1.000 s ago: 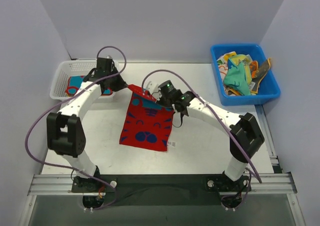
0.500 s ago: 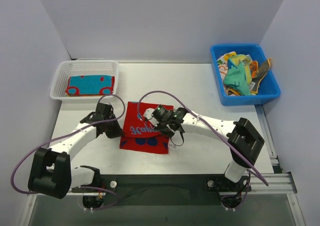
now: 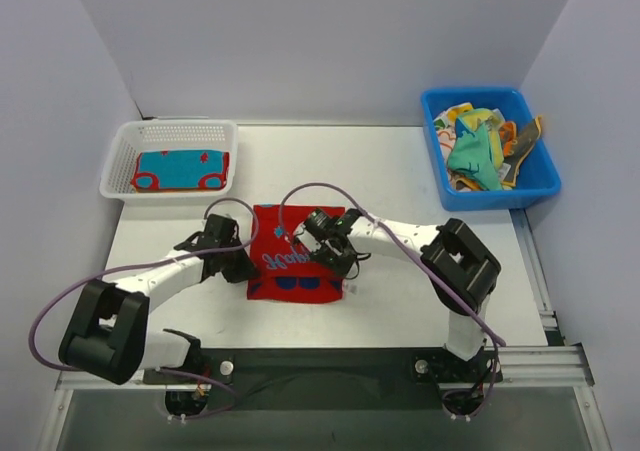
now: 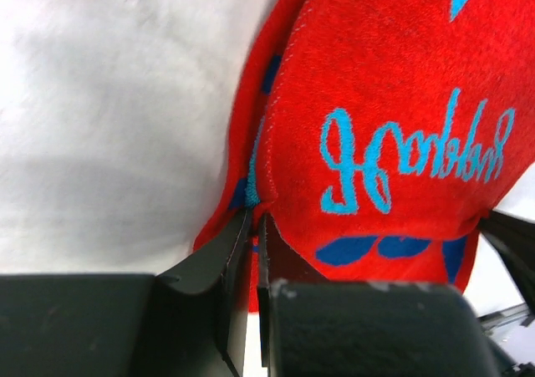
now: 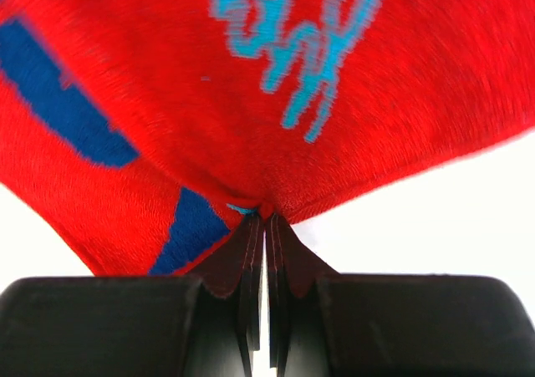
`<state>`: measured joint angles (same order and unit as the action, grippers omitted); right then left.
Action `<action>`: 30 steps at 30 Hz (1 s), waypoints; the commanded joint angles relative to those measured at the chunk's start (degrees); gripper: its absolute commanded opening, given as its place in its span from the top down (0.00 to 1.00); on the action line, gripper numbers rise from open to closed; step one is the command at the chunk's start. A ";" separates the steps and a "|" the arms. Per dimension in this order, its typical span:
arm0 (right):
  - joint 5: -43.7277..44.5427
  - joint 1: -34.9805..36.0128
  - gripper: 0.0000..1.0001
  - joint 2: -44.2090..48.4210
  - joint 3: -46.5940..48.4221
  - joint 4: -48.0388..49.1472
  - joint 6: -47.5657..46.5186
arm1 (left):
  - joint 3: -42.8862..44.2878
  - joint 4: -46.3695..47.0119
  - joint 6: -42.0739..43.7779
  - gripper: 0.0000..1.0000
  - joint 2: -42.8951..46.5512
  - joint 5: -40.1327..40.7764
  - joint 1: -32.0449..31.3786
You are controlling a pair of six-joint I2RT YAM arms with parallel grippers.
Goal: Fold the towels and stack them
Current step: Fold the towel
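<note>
Two arms bend low over the middle of the surface (image 3: pixel 400 301) in the overhead view, meeting at a red towel (image 3: pixel 296 261) that lies there doubled over, light blue lettering on its upper layer and dark blue shapes along its near strip. The left pincer (image 3: pixel 243 264) is at the towel's left edge and the right pincer (image 3: pixel 336 255) at its right edge. Off to the far left, a white mesh basket (image 3: pixel 170 129) holds a flat teal towel (image 3: pixel 180 169) with red trim. At the far right, a blue bin (image 3: pixel 492 197) holds a loose heap of towels (image 3: pixel 480 151) in mixed colours.

From the left wrist, the left pincer (image 4: pixel 254 223) is nearly closed, its two dark fingers nipping the stitched edge of the red towel (image 4: pixel 384 84) where the layers meet. The pale surface (image 4: pixel 109 101) shows beside it.

From the right wrist, the right pincer (image 5: pixel 264 220) is squeezed tight, with a small pucker of the red towel (image 5: pixel 192 135) caught between its tips. The cloth fans out away from the pinch, and bare surface (image 5: pixel 456 214) shows to one side.
</note>
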<state>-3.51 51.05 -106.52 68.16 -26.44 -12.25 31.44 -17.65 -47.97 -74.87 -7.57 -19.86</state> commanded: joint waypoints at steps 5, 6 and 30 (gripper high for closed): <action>8.25 -11.14 1.00 -2.99 2.85 -3.01 -0.84 | 7.83 4.38 -1.17 1.00 -7.56 2.12 -0.45; 9.30 -12.28 1.00 -3.08 3.46 -2.83 -0.93 | 9.06 4.38 -0.99 1.00 -9.05 2.04 -0.45; 14.85 -4.65 1.00 13.27 1.28 -7.05 0.21 | 10.40 -6.08 -2.74 1.00 7.72 4.67 -4.40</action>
<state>9.19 44.03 -93.65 72.42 -27.90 -13.26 44.31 -21.43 -49.39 -69.91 -4.38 -23.14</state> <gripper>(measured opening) 0.033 0.147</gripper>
